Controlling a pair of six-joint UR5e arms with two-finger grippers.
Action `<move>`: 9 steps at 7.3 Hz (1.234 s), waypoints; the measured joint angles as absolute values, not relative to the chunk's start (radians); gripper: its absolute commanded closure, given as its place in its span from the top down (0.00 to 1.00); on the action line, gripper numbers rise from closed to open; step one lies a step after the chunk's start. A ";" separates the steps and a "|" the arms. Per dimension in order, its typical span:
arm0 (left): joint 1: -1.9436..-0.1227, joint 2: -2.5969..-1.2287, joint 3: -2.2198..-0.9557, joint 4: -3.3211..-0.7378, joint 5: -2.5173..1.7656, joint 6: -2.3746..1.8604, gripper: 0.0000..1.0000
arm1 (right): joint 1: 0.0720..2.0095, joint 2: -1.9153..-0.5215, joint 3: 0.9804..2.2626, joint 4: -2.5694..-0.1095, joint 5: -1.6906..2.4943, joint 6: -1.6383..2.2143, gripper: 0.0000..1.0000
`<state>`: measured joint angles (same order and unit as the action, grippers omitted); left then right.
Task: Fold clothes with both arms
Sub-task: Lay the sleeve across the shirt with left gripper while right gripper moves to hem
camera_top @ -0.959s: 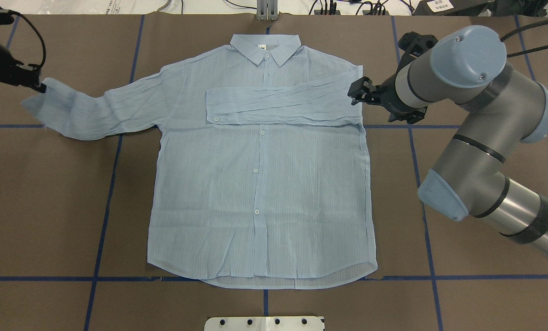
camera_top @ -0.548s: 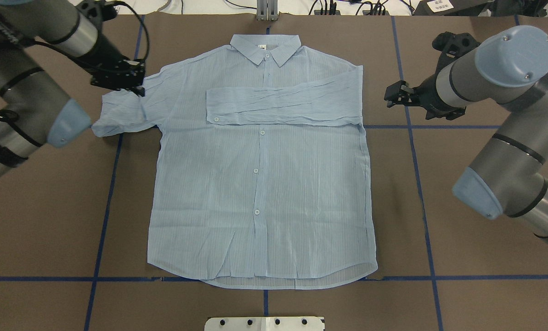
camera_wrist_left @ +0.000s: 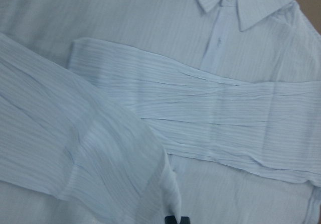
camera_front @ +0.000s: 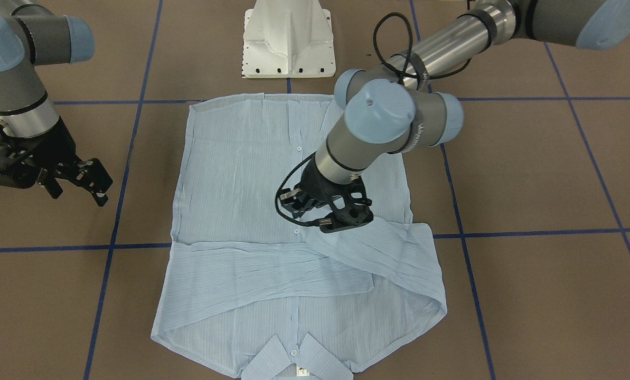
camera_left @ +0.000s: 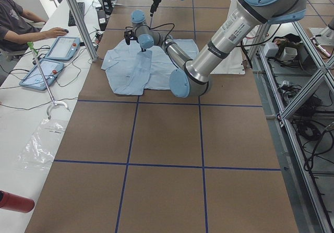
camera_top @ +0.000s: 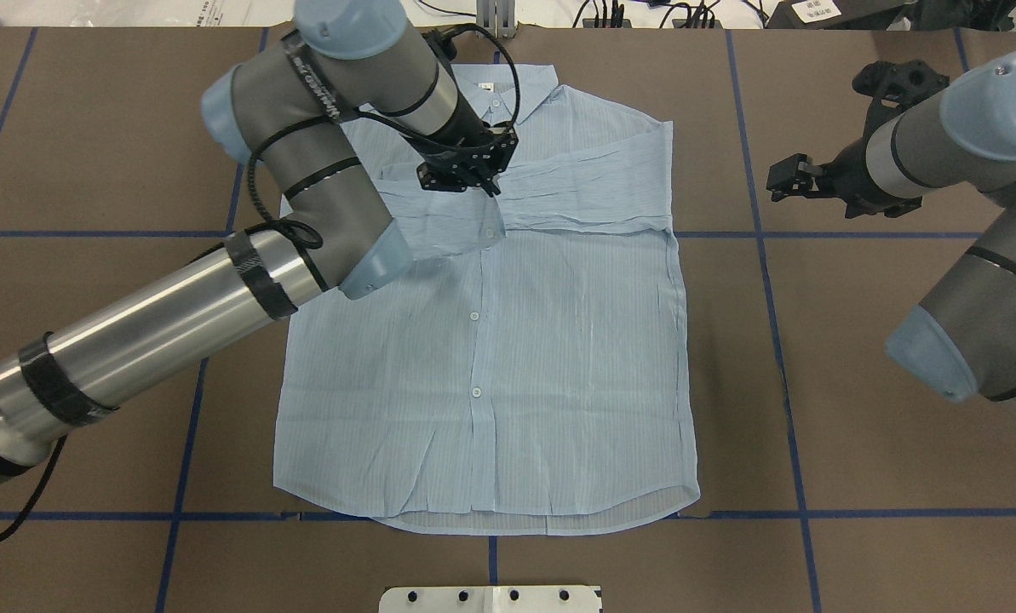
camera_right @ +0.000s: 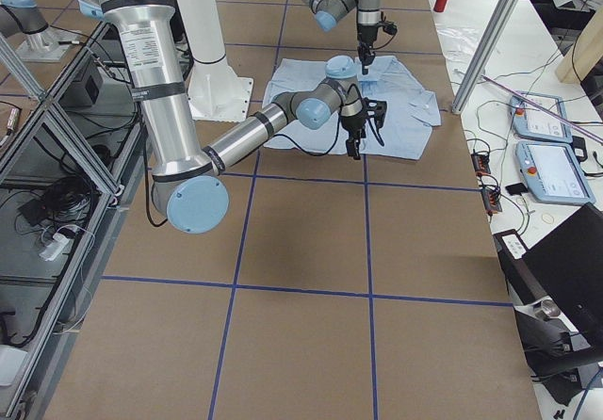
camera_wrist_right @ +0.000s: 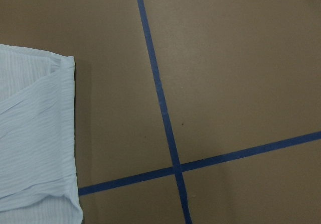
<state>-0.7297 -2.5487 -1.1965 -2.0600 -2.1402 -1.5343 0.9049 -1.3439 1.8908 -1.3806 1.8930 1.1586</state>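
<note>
The pale-blue striped shirt (camera_top: 490, 358) lies flat, buttons up, collar (camera_top: 525, 89) at the far side. Its right sleeve (camera_top: 584, 191) is folded across the chest. My left gripper (camera_top: 484, 183) is shut on the cuff of the left sleeve (camera_top: 448, 230) and holds it over the chest, just above the folded sleeve. In the front view the left gripper (camera_front: 325, 224) holds the sleeve (camera_front: 394, 248), draped from the shoulder. The left wrist view shows the held sleeve (camera_wrist_left: 75, 153) over the folded one (camera_wrist_left: 215, 113). My right gripper (camera_top: 784, 180) is open and empty, off the shirt's right side.
The brown table (camera_top: 857, 340) has blue tape lines (camera_top: 763, 255). The white pedestal base (camera_front: 288, 37) stands at the near edge. The right wrist view shows the shirt's edge (camera_wrist_right: 35, 133) beside bare table. An operator (camera_left: 15, 24) sits at a side desk.
My left gripper has carried the left sleeve's cuff rightward from the table's left side to over the chest. My right gripper has drawn away rightward from the shirt's edge.
</note>
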 measured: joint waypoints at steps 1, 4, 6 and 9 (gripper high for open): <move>-0.701 -2.584 -1.154 -2.090 -2.099 -1.560 0.00 | 0.910 -1.354 1.892 -1.381 1.893 1.149 1.00; -0.651 -2.659 -1.067 -2.123 -2.028 -1.593 0.18 | 0.915 -1.372 1.901 -1.381 1.893 1.142 1.00; -0.640 -2.672 -1.053 -2.139 -2.023 -1.597 0.71 | 0.916 -1.381 1.908 -1.381 1.893 1.142 1.00; -0.625 -2.678 -1.061 -2.175 -1.996 -1.594 0.80 | 0.897 -1.408 1.946 -1.370 1.926 1.165 1.00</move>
<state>-0.6248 -2.6783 -1.0610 -2.1750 -1.9965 -1.5941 0.8965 -1.4076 1.9460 -1.3698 1.9256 1.1649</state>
